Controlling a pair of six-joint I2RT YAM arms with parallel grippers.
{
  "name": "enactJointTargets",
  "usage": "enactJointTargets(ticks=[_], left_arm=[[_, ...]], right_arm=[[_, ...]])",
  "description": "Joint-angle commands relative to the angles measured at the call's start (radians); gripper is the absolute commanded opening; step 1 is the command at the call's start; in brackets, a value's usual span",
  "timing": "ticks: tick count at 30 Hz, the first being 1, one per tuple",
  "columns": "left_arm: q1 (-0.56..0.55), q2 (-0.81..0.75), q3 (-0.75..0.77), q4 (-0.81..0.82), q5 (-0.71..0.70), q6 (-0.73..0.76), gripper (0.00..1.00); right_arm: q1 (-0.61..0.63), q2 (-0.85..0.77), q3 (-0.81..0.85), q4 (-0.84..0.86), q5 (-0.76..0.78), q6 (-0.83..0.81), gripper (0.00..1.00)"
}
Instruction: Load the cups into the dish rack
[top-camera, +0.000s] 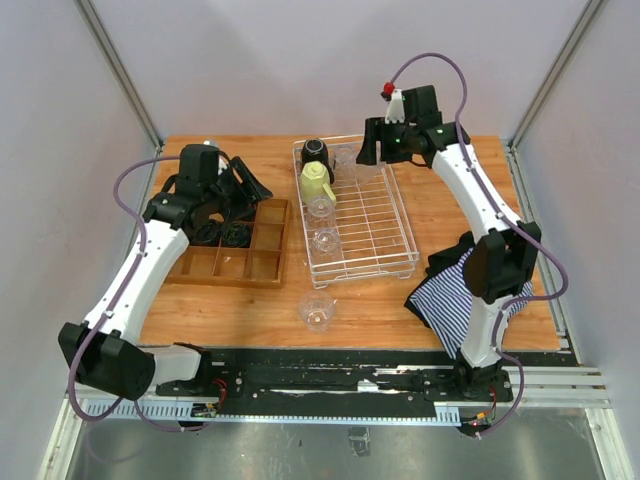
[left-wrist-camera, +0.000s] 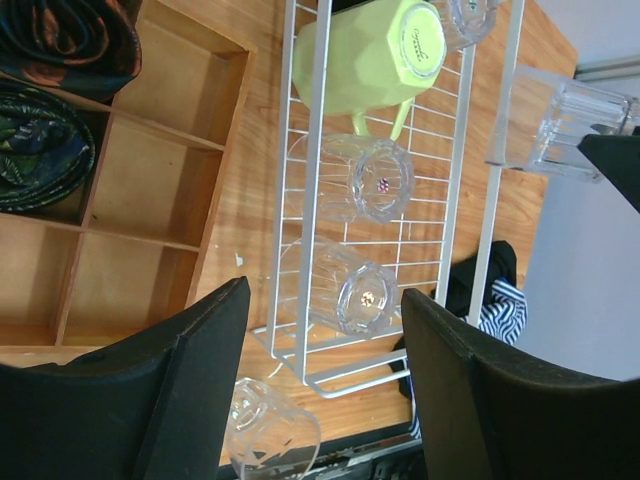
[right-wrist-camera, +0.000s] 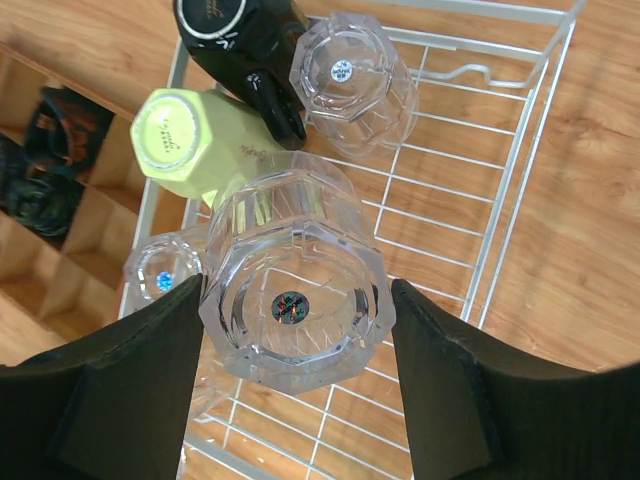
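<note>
Right wrist view, centre: our right gripper (right-wrist-camera: 295, 330) grasps a clear tumbler (right-wrist-camera: 290, 290), base toward the lens, over the dish rack (right-wrist-camera: 517, 190). Our left gripper (left-wrist-camera: 325, 300) hangs released, holding nothing. Black mug (right-wrist-camera: 245, 45), yellow-green mug (right-wrist-camera: 200, 145) and another tumbler (right-wrist-camera: 355, 75) sit at the rack's upper left.

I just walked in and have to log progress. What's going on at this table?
Two arms are loading cups into the white wire dish rack. The right gripper holds a clear tumbler, base up, above the rack's far end. The left gripper is open and empty, hovering by the wooden tray. The black mug, the yellow-green mug and three more tumblers are in the rack. A last tumbler stands on the table in front of the rack, not yet loaded.
</note>
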Motion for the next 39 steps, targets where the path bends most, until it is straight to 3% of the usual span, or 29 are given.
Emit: enactJointTargets(ticks=[1,17,39], left_arm=[[0.02,0.018,0.047,0.004,0.014,0.031,0.66],[0.066,0.051,0.069,-0.022,0.021,0.057,0.65],[0.084,0.011,0.058,-0.062,0.004,0.074,0.65]], right_arm=[[0.045,0.058,0.099,-0.112,0.113,-0.113,0.22],[0.126,0.277,0.305,-0.212,0.271,-0.207,0.17],[0.231,0.353,0.327,-0.224,0.43,-0.283,0.11]])
